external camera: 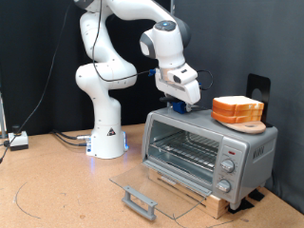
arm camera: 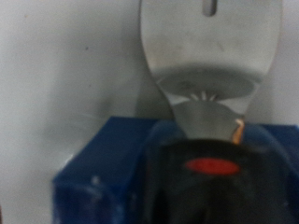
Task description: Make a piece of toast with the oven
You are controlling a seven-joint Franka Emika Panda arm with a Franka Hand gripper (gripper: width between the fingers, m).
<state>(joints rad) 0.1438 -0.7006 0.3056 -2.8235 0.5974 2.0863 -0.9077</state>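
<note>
Gripper (external camera: pixel 180 103) hangs just above the top of the oven (external camera: pixel 204 152), near its back corner toward the exterior view's left, over a small dark object (external camera: pixel 181 107) that sits on the oven's roof; whether it touches that object cannot be told. The wrist view shows a blue block (arm camera: pixel 103 173) with a dark rounded shape bearing a red mark in front of it, and one grey finger (arm camera: pixel 210 47) against a pale wall, and the jaws are apart. The oven's glass door (external camera: pixel 152 185) lies folded down flat, its bar handle (external camera: pixel 139 200) toward the exterior view's bottom, and the wire rack (external camera: pixel 185 147) inside is bare. The piece of toast (external camera: pixel 237 103) tops a stack of slices (external camera: pixel 238 113) resting on the oven's roof toward the exterior view's right, well apart from the gripper.
</note>
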